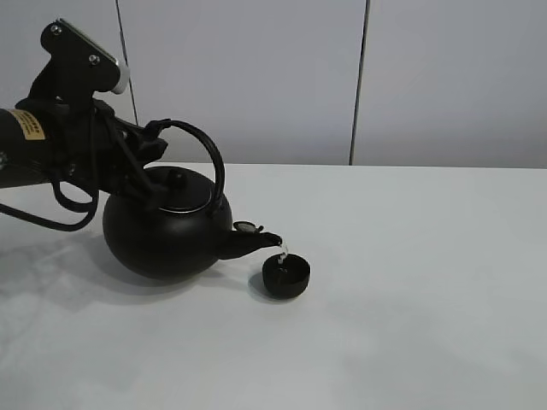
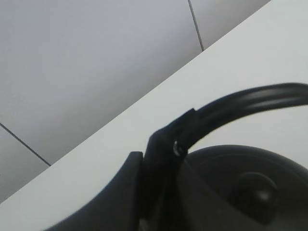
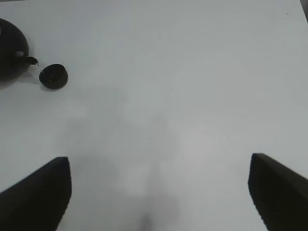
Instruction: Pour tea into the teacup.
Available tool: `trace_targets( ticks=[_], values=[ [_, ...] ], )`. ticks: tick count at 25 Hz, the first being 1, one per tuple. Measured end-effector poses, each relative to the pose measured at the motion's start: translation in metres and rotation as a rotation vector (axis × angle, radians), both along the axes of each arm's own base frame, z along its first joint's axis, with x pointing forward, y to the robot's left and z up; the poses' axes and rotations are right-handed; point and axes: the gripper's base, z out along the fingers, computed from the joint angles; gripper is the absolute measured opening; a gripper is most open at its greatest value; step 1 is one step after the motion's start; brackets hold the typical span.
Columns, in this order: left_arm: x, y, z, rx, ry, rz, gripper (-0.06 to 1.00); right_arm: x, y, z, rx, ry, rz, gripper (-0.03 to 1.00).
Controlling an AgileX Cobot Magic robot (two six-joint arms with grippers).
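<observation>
The big round black kettle (image 1: 167, 229) is tilted to the right, its spout (image 1: 256, 242) just above the tiny black teacup (image 1: 285, 277) on the white table. A thin pale stream of tea (image 1: 282, 253) runs from the spout into the cup. My left gripper (image 1: 152, 145) is shut on the kettle's arched handle (image 1: 205, 149); the left wrist view shows the handle (image 2: 240, 103) held between the fingers above the lid (image 2: 255, 190). My right gripper (image 3: 159, 192) is open and empty, far from the cup (image 3: 53, 76), which shows small beside the kettle (image 3: 12, 48).
The white table (image 1: 410, 282) stretches wide to the right of the cup. A grey panelled wall (image 1: 273, 77) stands behind the table's far edge. The left arm's cables (image 1: 64, 201) hang beside the kettle.
</observation>
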Motion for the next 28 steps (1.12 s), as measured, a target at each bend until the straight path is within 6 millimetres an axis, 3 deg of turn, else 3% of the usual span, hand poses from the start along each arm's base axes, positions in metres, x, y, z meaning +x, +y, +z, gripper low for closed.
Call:
trace_targets(
  ticks=[9,20,28],
  values=[
    [0.002,-0.001,0.002,-0.032,0.016,0.008,0.11,0.000,0.000,0.000,0.000,0.000,0.000,0.69],
    [0.003,0.002,0.001,-0.229,0.127,0.113,0.11,0.000,0.000,0.000,0.000,0.000,0.000,0.69],
    [-0.015,0.021,-0.013,-0.365,0.139,0.253,0.11,0.000,0.000,0.000,0.000,0.000,0.000,0.69]
  ],
)
